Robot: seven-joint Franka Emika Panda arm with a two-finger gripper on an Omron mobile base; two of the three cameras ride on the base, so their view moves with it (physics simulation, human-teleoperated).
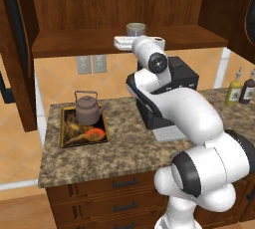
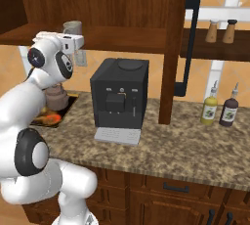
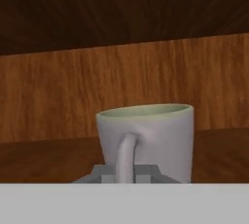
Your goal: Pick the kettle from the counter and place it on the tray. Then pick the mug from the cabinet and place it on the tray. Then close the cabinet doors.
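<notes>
Mug (image 3: 148, 140) — grey-green, pale inside, handle facing camera.

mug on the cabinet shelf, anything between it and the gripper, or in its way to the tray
Nothing stands between them: in the hand view the mug sits right at the gripper, handle toward it. The kettle already fills the tray's back half; its front is free.

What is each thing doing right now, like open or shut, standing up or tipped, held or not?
kettle: upright on the tray, lid on.
mug: upright on the cabinet shelf, handle facing the hand.
gripper: shut around the mug's handle.
cabinet doors: open.
two bottles: upright, capped.
</notes>
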